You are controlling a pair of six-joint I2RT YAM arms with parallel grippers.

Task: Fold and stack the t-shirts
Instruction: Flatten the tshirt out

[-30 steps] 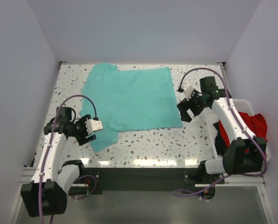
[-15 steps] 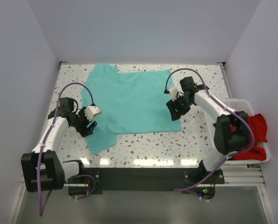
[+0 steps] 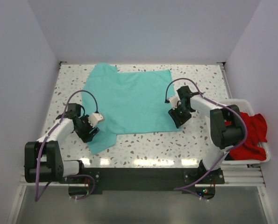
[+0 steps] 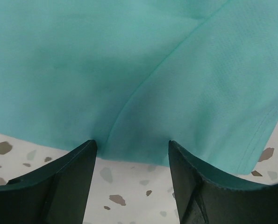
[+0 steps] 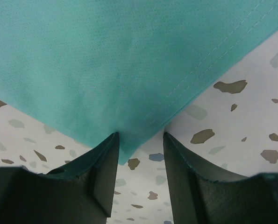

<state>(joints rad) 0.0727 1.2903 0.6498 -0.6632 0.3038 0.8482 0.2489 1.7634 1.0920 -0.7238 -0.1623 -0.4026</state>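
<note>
A teal t-shirt [image 3: 129, 99] lies spread flat on the speckled table. My left gripper [image 3: 89, 131] is low at its near left edge by the sleeve. In the left wrist view the left gripper [image 4: 131, 144] is open, its jaws straddling the teal t-shirt's [image 4: 143, 70] hem beside a seam. My right gripper [image 3: 180, 117] is at the near right corner. The right wrist view shows the right gripper [image 5: 140, 137] open, with the corner of the teal t-shirt [image 5: 124, 60] lying between its jaws. A red t-shirt [image 3: 252, 135] is bunched in the basket.
A white slatted basket [image 3: 251, 161] stands off the table's right edge beside the right arm. Grey walls close in the table [image 3: 153, 144] on the left, back and right. Purple cables loop above both wrists.
Both grippers moved in and down onto the teal shirt's near edge. The right one came from beside the shirt to its corner, and its jaws narrowed. The left jaws narrowed slightly.
</note>
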